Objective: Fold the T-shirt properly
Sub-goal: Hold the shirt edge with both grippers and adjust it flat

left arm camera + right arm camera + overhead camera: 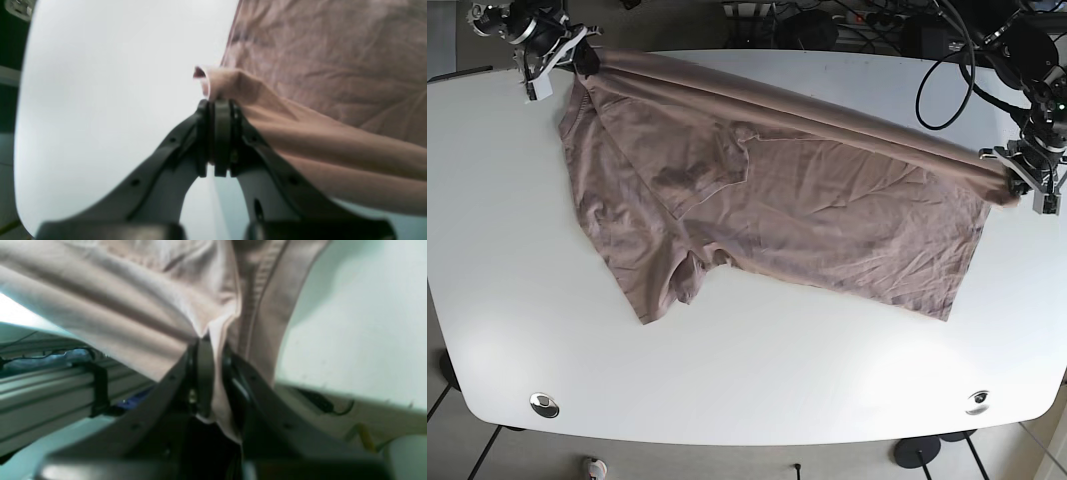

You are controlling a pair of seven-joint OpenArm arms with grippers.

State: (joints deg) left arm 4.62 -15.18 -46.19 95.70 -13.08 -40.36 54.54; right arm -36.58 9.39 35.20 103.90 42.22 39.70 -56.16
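Note:
A dusty-pink T-shirt (777,200) lies spread on the white table (757,370), its far edge lifted and stretched taut between both arms. My left gripper (1012,185), at the base view's right, is shut on the shirt's hem corner; the left wrist view shows the jaws (218,103) pinching a fold of cloth (233,83). My right gripper (577,55), at the far left, is shut on the shoulder area near the collar; its wrist view shows fabric (217,340) clamped between the jaws. One sleeve (672,280) lies folded under at the front.
Cables (957,70) hang by the left arm at the back right. Two round metal fittings (544,404) sit in the table near the front edge. An aluminium rail (50,390) shows beyond the table edge in the right wrist view.

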